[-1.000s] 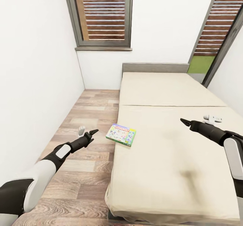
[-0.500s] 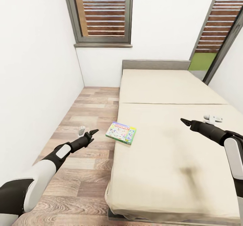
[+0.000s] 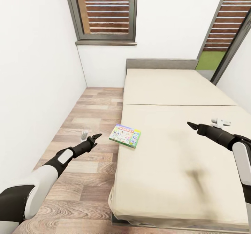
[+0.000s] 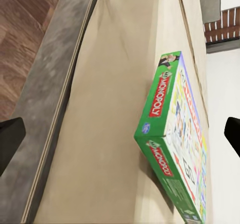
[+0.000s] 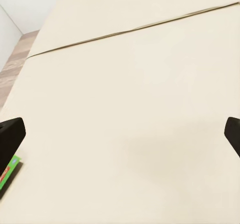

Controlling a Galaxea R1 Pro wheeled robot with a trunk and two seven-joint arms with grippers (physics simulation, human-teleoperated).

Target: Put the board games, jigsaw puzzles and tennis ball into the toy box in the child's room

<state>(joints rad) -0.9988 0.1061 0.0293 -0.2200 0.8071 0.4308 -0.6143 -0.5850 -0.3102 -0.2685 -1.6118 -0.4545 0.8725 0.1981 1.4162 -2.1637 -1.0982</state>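
Head cam is tilting down a bit vs a sec ago, whole scene sliding up; arms and box are shifting slightly relative to each other. Monopoly box (image 3: 124,135) is lying flat at the bed (image 3: 174,164) edge, just ahead of the left fingers (image 3: 96,136), not touching. L fingers are spread wide, empty; right fingers (image 3: 190,125) likewise, hovering over bare mattress. Judging: approach is lining up, grasp not begun yet.
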